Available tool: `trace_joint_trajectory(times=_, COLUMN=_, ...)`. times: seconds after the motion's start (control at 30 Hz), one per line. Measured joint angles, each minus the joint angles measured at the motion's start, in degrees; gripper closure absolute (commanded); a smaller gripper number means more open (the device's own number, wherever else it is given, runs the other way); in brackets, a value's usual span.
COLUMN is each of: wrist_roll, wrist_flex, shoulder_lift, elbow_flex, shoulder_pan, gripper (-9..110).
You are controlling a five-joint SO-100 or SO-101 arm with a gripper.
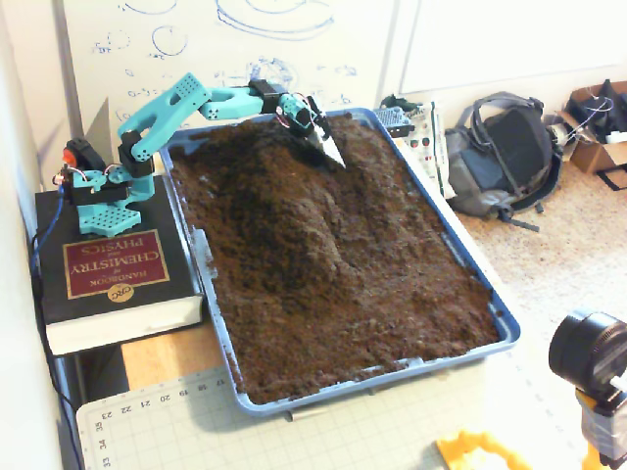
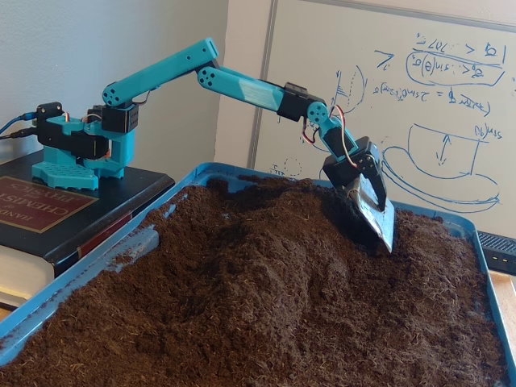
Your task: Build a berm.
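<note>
In a fixed view from above, the whole blue tray (image 1: 502,331) lies on the worktop (image 1: 167,357), filled edge to edge with dark brown soil (image 1: 411,284). The berm (image 1: 294,211) runs as a raised ridge from the tray's far end toward its middle, nearer the left side in this view. That view also shows things the other leaves out: a backpack (image 1: 505,157) on the floor to the right, an off-white cutting mat (image 1: 294,436) at the worktop's near edge, and the full cover of the thick book (image 1: 113,264) under the arm's base.

In a fixed view from low at the side, the berm (image 2: 266,242) stands clearly higher than the flatter soil near the tray's rim (image 2: 72,286), and the whiteboard (image 2: 419,89) with blue sketches fills the right half of the background. The teal arm (image 2: 161,72) reaches over from the book (image 2: 48,214).

The gripper (image 2: 379,214) carries a flat metal blade, its tip pressed into the soil at the berm's far end; whether the jaws are wide or narrow cannot be told.
</note>
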Motion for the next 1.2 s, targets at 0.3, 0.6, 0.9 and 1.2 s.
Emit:
trace_joint_trajectory(times=0.3, wrist_roll=0.0, wrist_flex=-2.81, shoulder_lift=-5.54, elbow_flex=-2.99, shoulder_pan=-3.16, gripper=101)
trace_joint_trajectory(times=0.6, wrist_roll=-0.79, wrist_flex=-5.62, shoulder_lift=-10.55, elbow_flex=-8.35, shoulder_pan=-3.52, gripper=101)
trace_joint_trajectory(times=0.9, wrist_roll=-1.14, wrist_flex=-6.33, shoulder_lift=-8.96, elbow_flex=-2.81, shoulder_pan=-4.13, gripper=101)
trace_joint_trajectory(times=1.2, wrist_roll=-1.14, wrist_flex=-6.5, shoulder_lift=0.53, elbow_flex=11.07, shoulder_pan=-4.13, gripper=101)
